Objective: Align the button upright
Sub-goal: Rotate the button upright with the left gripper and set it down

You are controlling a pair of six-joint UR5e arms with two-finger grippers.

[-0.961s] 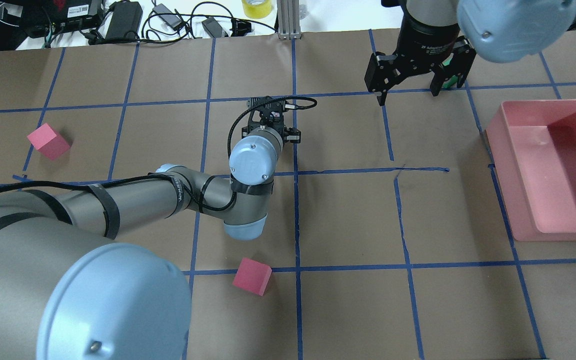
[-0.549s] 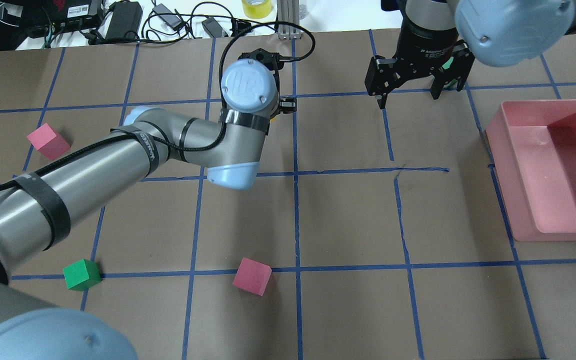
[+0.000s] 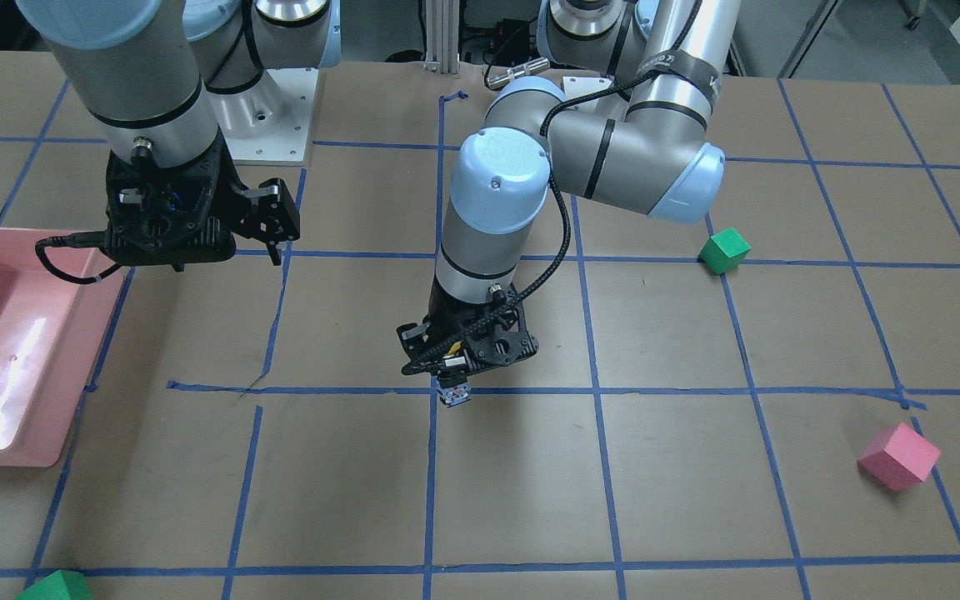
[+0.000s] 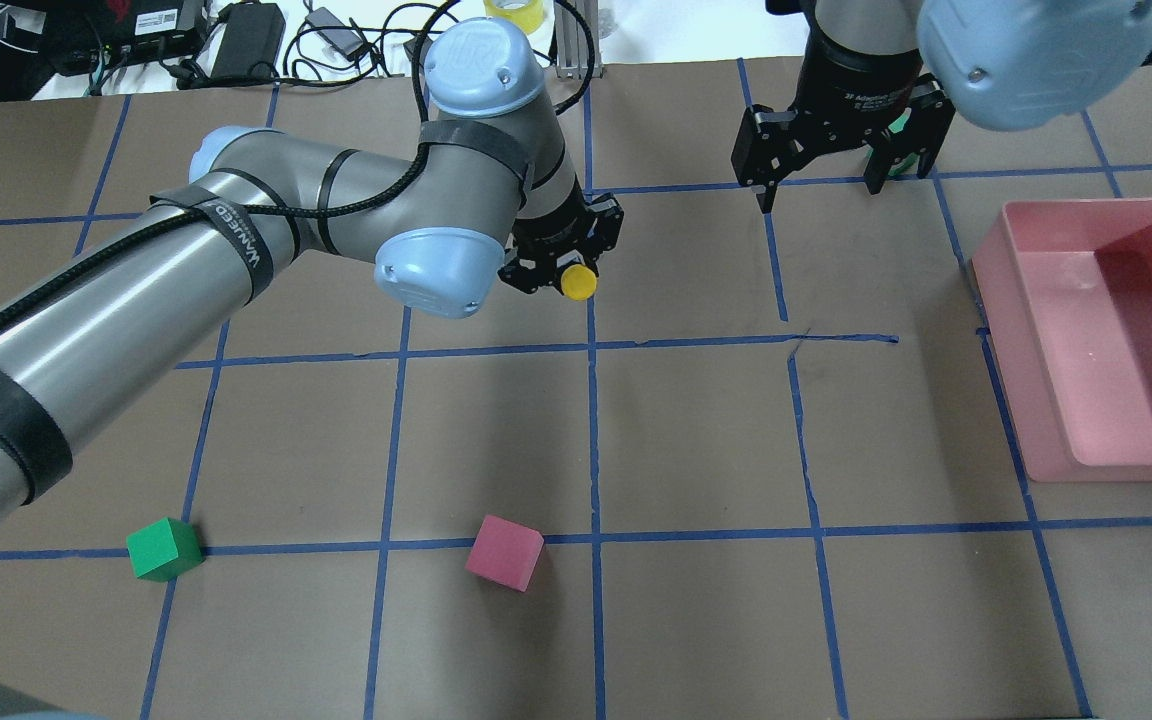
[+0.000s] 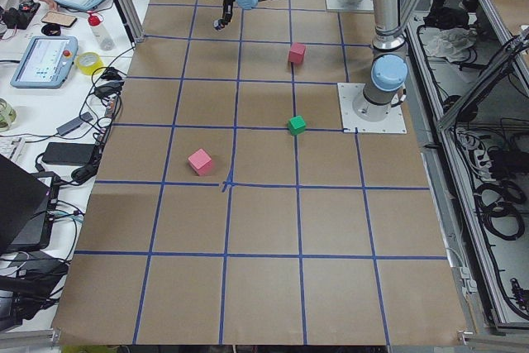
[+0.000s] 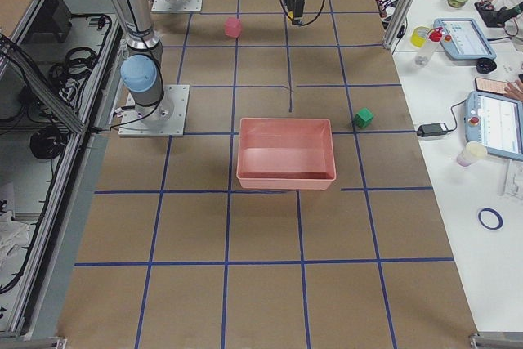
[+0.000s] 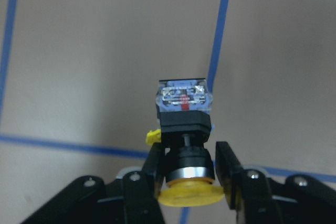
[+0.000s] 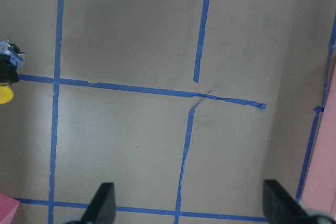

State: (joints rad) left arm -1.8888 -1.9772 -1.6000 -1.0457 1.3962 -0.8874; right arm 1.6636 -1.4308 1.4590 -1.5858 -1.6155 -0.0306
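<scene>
The button has a yellow cap (image 4: 576, 282), a black body and a pale block base (image 3: 453, 393). My left gripper (image 4: 564, 268) is shut on its black body just below the cap, as the left wrist view (image 7: 189, 156) shows. The base (image 7: 184, 98) points sideways toward the back, and the button hangs above a blue tape crossing. My right gripper (image 4: 818, 188) is open and empty at the far right. In the right wrist view (image 8: 191, 208) the button (image 8: 5, 80) is at the left edge.
A pink bin (image 4: 996, 330) stands at the right edge. A pink cube (image 4: 504, 552) and a green cube (image 4: 164, 548) lie near the front. Another pink cube (image 3: 899, 456) lies far left. A green cube (image 4: 896, 150) sits behind the right gripper.
My left arm has swung upward and turned its wrist, so the gripper now tilts and the button's yellow cap shows from above. The right gripper has hardly moved.
</scene>
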